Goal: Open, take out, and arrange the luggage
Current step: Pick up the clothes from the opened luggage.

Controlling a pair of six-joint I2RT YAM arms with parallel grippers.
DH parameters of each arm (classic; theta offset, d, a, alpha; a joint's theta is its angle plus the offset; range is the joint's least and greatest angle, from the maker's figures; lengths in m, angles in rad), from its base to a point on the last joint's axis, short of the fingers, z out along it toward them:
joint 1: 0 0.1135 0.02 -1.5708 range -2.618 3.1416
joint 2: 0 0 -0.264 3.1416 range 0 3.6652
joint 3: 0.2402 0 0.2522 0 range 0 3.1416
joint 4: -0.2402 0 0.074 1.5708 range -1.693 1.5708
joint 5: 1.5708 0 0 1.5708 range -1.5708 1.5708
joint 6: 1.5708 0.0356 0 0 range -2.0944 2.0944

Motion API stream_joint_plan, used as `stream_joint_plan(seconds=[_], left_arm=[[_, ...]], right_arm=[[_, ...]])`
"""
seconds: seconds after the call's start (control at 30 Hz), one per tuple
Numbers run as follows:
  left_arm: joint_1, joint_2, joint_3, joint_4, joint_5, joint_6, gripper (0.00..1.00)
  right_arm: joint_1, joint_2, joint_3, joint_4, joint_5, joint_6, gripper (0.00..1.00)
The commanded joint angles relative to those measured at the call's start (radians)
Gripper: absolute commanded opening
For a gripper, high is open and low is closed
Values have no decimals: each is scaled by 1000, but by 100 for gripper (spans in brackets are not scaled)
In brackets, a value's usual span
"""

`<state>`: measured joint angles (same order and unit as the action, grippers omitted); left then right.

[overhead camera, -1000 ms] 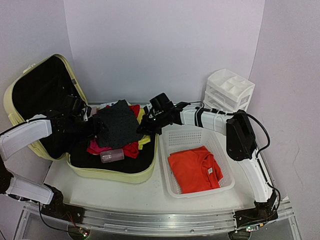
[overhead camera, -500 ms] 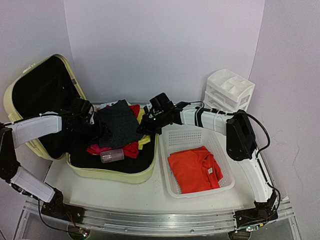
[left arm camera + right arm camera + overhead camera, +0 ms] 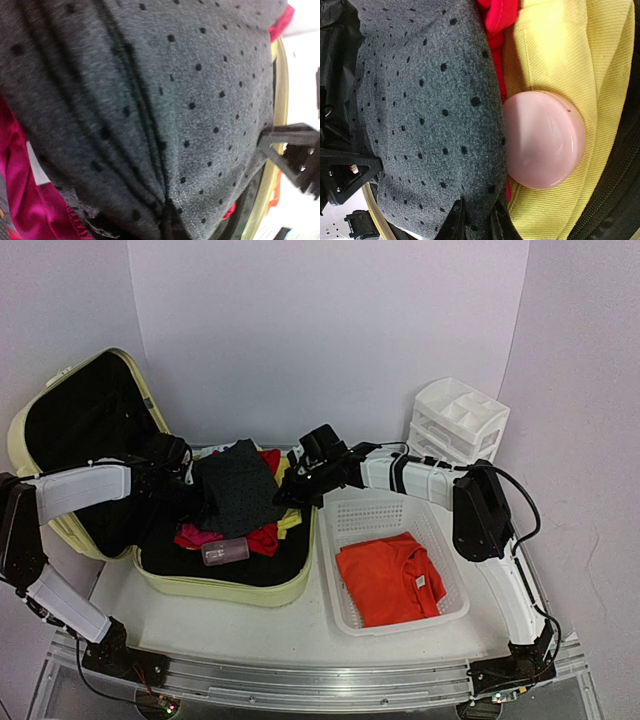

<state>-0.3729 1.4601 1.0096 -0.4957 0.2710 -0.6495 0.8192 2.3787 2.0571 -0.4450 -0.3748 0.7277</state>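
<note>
Left arm: moved since the earlier frame, its forearm swung up and in toward the luggage's open half. Right arm: no visible change.

**Item 1. Left end effector** (image 3: 203,500). Over the left part of the luggage's packed half. Its own fingers are barely visible in the wrist view. Pleats in the grey dotted garment (image 3: 235,490) run together at its tip, so it reads as clamped on the cloth's left edge.

**Item 2. Right end effector** (image 3: 288,492). At the right rim of the luggage, with its dark fingers (image 3: 456,220) pinched on the opposite edge of the same garment.

**Item 3. Grey dotted garment.** Topmost layer in the luggage, stretched between the two arms. Judged soft, light and limp, likely to sag and drag on what lies below.

**Item 4. Contents beneath.**
- Red clothing (image 3: 264,536)
- Magenta clothing (image 3: 195,537)
- Yellow cloth (image 3: 555,55) with a round pink lid or case (image 3: 542,140) resting on it
- Small clear container (image 3: 224,551) toward the front of the luggage

**Item 5. Luggage** (image 3: 230,590). Sits on the counter (image 3: 200,630) in front of the left arm, open, with its black-lined lid (image 3: 75,410) leaning back to the left. Judged stiff, bulky and smooth-shelled, so probably slippery for narrow fingers. The rim or a moulded handle looks the best place to take hold.

**Item 6. White basket** (image 3: 375,515). Just beside the right wall of the luggage, holding an orange shirt (image 3: 385,580).

**Item 7. White drawer organizer** (image 3: 455,420). Beyond the basket, well apart from the luggage.
</note>
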Motion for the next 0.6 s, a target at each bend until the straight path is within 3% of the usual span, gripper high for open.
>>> stream_joint_plan(seconds=[0.0, 0.2, 0.57], left_arm=[[-10, -24, 82, 59, 69, 21, 0], [-10, -131, 116, 21, 97, 6, 0], [-25, -218, 174, 27, 178, -75, 0]], right_arm=[[29, -42, 27, 35, -38, -13, 13], [28, -144, -7, 35, -25, -33, 6], [13, -370, -134, 29, 63, -51, 3]])
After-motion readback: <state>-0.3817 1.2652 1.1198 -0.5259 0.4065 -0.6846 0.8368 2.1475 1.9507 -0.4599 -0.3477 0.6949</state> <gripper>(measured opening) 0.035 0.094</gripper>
